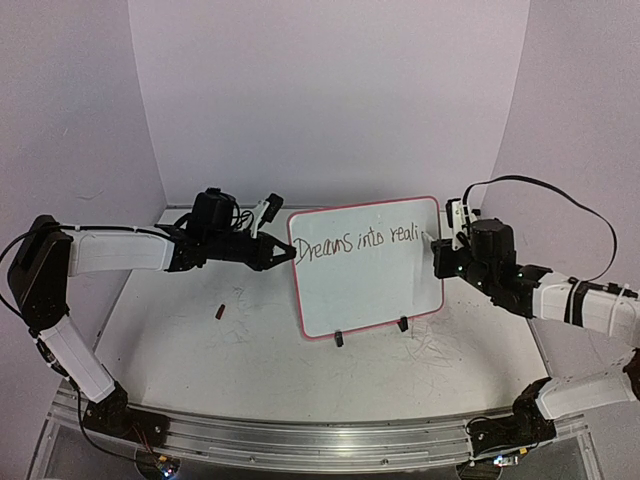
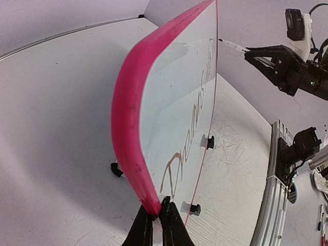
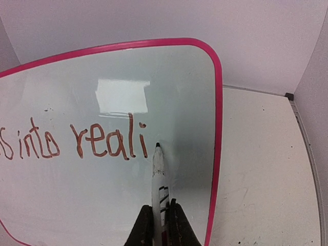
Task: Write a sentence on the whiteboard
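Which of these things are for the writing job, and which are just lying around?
For the job: the whiteboard; the left gripper pinching its edge; the writing, so far "Dreams into reali"; the marker held by the right gripper.

Just lying about: a small dark red thing on the table, left of the board, too small to name; grey scribbles on the table.
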You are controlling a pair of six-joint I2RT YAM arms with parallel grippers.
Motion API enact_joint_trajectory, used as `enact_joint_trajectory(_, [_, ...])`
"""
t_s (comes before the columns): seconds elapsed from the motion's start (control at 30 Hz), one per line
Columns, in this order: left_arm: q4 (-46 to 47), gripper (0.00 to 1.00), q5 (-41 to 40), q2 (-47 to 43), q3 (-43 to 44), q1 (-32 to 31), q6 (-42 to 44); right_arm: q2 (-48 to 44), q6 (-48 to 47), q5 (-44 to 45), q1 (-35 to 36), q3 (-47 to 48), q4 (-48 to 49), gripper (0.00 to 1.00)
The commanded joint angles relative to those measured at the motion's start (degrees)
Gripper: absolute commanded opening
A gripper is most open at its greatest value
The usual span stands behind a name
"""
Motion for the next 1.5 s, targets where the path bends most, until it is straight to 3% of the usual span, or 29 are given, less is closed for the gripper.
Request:
enact_joint_trajectory(0.0, [-2.11,0.00,-1.36,-0.26,-0.65,-1.15,3.96,0.57,-0.43,1.71,-0.37,3.20,2.94,0.00])
enact_joint_trajectory(0.57, [-2.17,0.00,-1.25,-0.19,-0.79,-1.25,3.99,4.29,-0.49,1.68,-0.63,5.26,5.16,0.00])
enact_joint_trajectory(1.47, [-2.13,0.00,-1.24,-0.18,-0.54,-1.51,3.99,2.04,3.19,-1.06,-0.64,-1.22,2.90,0.00])
